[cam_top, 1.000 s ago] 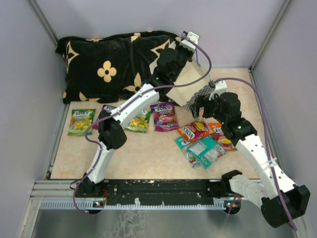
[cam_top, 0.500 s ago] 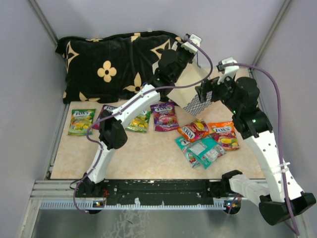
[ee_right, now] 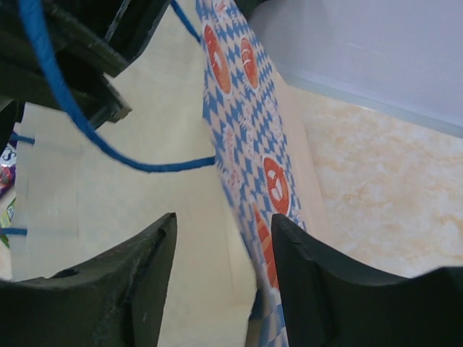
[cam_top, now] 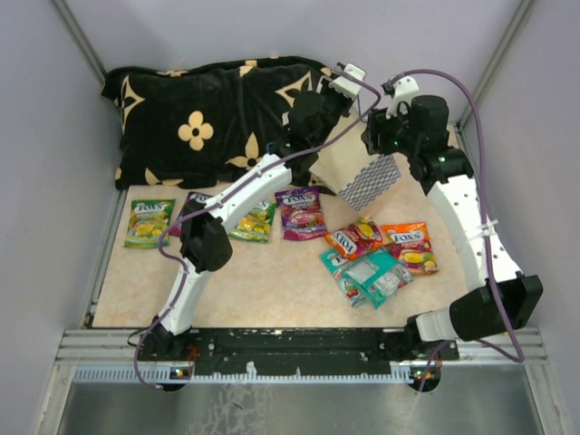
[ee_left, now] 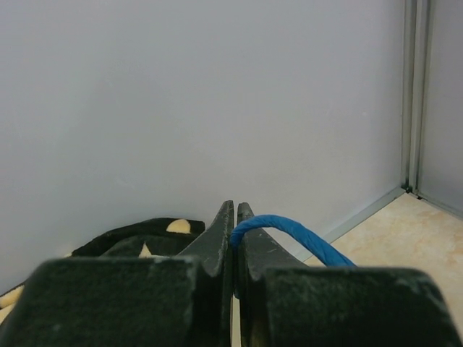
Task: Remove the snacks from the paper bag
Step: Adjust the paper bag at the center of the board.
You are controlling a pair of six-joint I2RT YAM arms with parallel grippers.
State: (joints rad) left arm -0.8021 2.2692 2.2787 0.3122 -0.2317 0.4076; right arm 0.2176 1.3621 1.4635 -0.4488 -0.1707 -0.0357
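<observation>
Nearest you, the snacks are lying out on the table, and I am counting eight packets. On the right a teal one is overlapping another tucked partly beneath it, with two orange ones just behind. On the left are a green one, a magenta one half hidden by the left arm, a second green and a purple.

Behind them the one paper bag is hanging off the table, tilted. Your left gripper is clamping shut on its blue cord handle. Your right gripper is standing astride the bag's checkered wall, with the plain inside on one side and the pattern on the other. Its jaws are apart and not pinching yet.

You seem to be working at the emptying step, steadying the bag to tip it or reach in. Whether any packet is left inside, I cannot tell, since the bottom is out of sight.

The next move is likely asking you to close the right jaws on that wall, keeping the left grip firm. Then you can upend the bag over bare table, away from the packets.

Farthest back, one black flowered cushion is lying against the rear wall, apart from the work.
</observation>
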